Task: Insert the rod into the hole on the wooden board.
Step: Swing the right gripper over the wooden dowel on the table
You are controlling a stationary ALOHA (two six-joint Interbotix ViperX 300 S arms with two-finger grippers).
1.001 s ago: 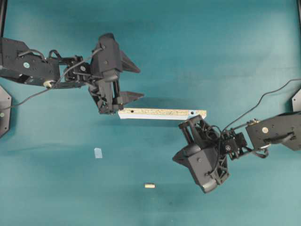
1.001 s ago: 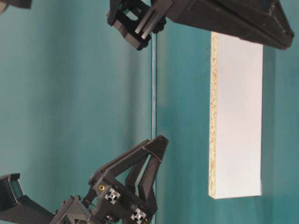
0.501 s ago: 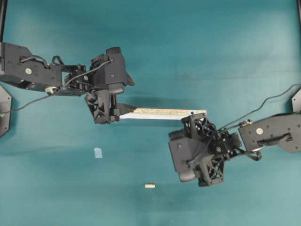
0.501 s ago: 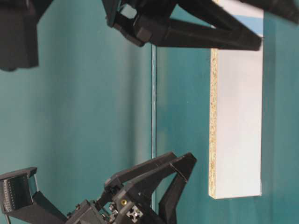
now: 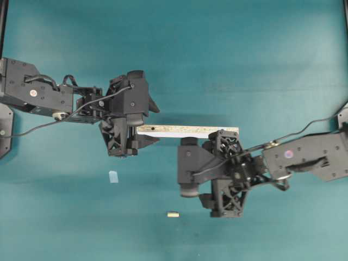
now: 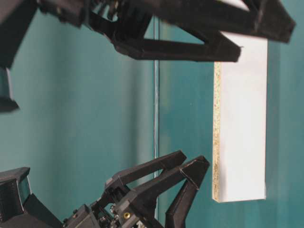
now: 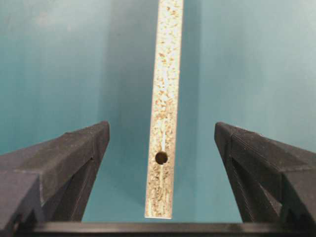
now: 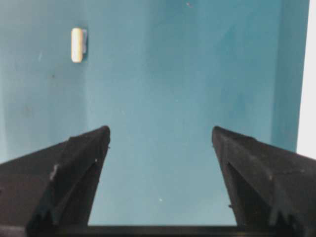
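I am looking at the rod (image 5: 173,214) first: it is lying loose on the teal table (image 5: 244,54), well clear of the wooden board (image 5: 187,131), with its long axis running left to right in the overhead view. The right gripper (image 5: 187,176) is the nearer one, and I am reading its fingers as spread wide with nothing between them. In the right wrist view the rod (image 8: 77,45) is sitting ahead of the fingers and off to the left, not between them, so I judge the coming move as a swing toward it before any closing.

The board is standing on its long edge across the middle of the table, speckled edge upward. The left gripper (image 5: 142,124) is bracketing the board's left end, fingers wide apart and not touching it; the left wrist view shows the board (image 7: 164,108) running straight away between the two fingers (image 7: 64,163), with a dark hole (image 7: 161,158) near the close end. I cannot tell from here whether that one is the target; a small blue patch is showing at the opposite end.

A small pale-blue tape square (image 5: 113,176) is lying left of the rod, well apart. Nothing is standing between the right gripper and the rod.
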